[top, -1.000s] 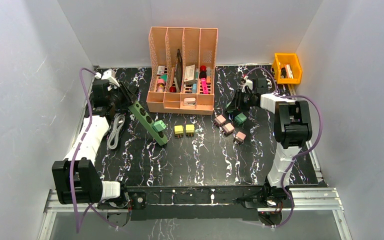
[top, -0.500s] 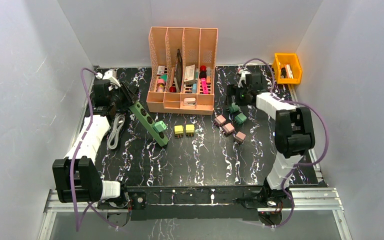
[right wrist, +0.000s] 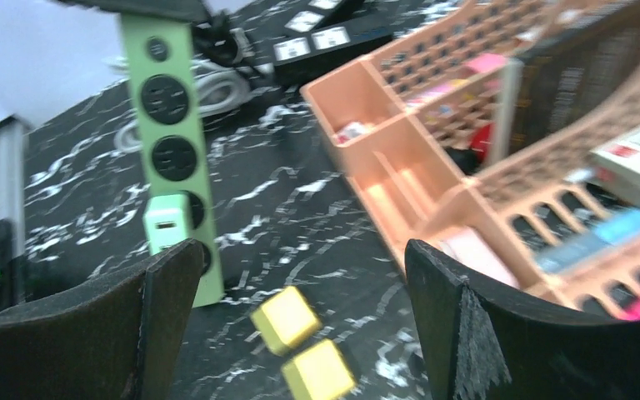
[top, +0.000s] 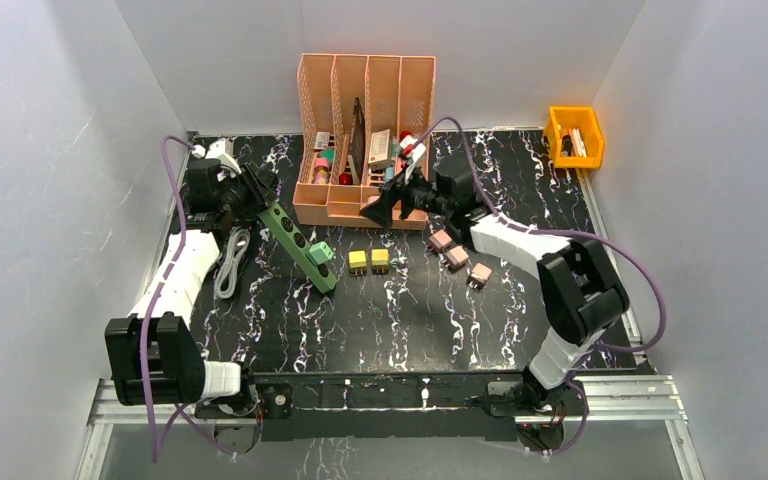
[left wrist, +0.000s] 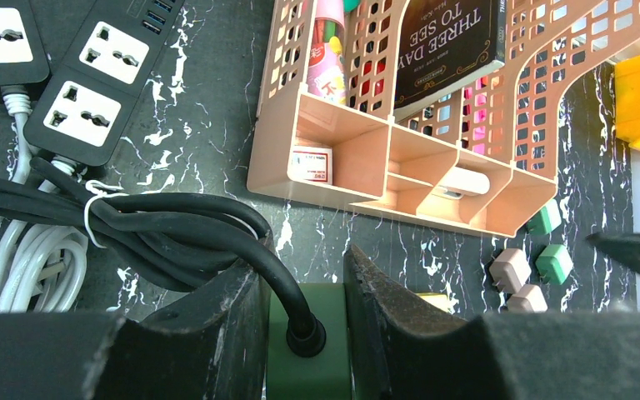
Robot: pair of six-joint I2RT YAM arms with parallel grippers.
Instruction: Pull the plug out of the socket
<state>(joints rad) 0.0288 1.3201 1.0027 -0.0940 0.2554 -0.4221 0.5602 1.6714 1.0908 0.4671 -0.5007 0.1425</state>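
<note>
The socket is a green power strip (top: 298, 243) held up aslant at the table's left. A mint-green plug (top: 320, 254) sits in its near end. My left gripper (top: 256, 200) is shut on the strip's far end; in the left wrist view its fingers (left wrist: 392, 325) press both sides of the green body (left wrist: 308, 367), where the black cord (left wrist: 217, 233) enters. My right gripper (top: 380, 208) hangs open and holds nothing in front of the orange organizer. In the right wrist view the strip (right wrist: 171, 125) and plug (right wrist: 167, 225) lie ahead to the left of the right gripper (right wrist: 298, 267).
An orange file organizer (top: 365, 140) stands at the back middle. Two yellow plugs (top: 368, 261) lie right of the strip and pink plugs (top: 456, 258) further right. A coiled white cable (top: 230, 262) lies at the left, black power strips (left wrist: 92, 92) behind it, a yellow bin (top: 574, 135) back right.
My right gripper opened, left a green plug beside the pink ones, and swung left from the back right to the front of the organizer. The left gripper and strip have not moved.
</note>
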